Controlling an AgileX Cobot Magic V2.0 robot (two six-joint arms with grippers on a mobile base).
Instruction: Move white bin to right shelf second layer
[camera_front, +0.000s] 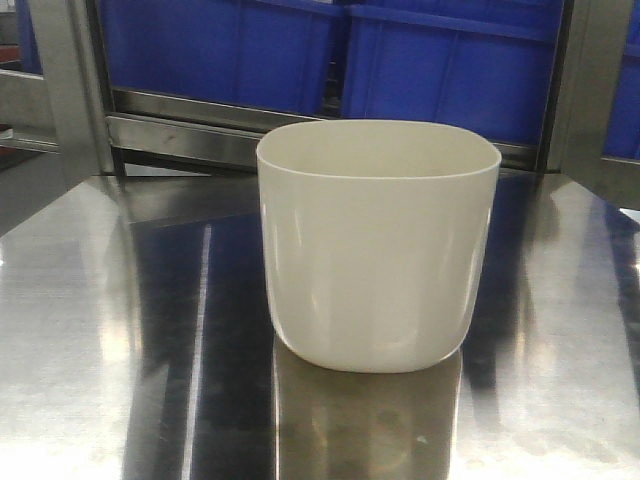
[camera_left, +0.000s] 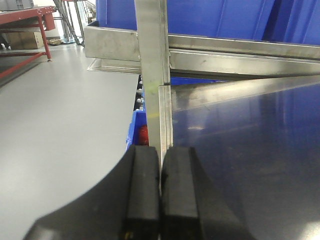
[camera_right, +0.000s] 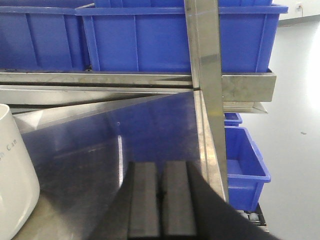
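The white bin (camera_front: 377, 245) stands upright on the steel tabletop (camera_front: 100, 350), right in the middle of the front view, mouth open to the top, and nothing is touching it. Its glossy walls mirror in the steel beneath it. Behind it, past the table's far edge, a steel rail (camera_front: 190, 135) runs across, and the blue crates (camera_front: 450, 60) sit in a row above that rail.

Over to the left wrist view: the left gripper (camera_left: 160, 195) has its two black fingers pressed flat together with nothing between them. It sits low at the table's left edge, lined up with an upright post (camera_left: 152, 50), and grey floor (camera_left: 60, 140) spreads off to the left.

The right wrist view shows the same posture. The right gripper (camera_right: 161, 200) is clenched on empty air, pads touching, and hovers over bare steel near the table's right edge. The bin shows at the far left of this view, well apart from the fingers, with some faint lettering on its wall that I can't fully read. A second post (camera_right: 205, 50) rises at the right, and beyond it a lower blue crate (camera_right: 245, 165) sits open below table height.

So both grippers are closed and empty, and the bin is alone at centre table.
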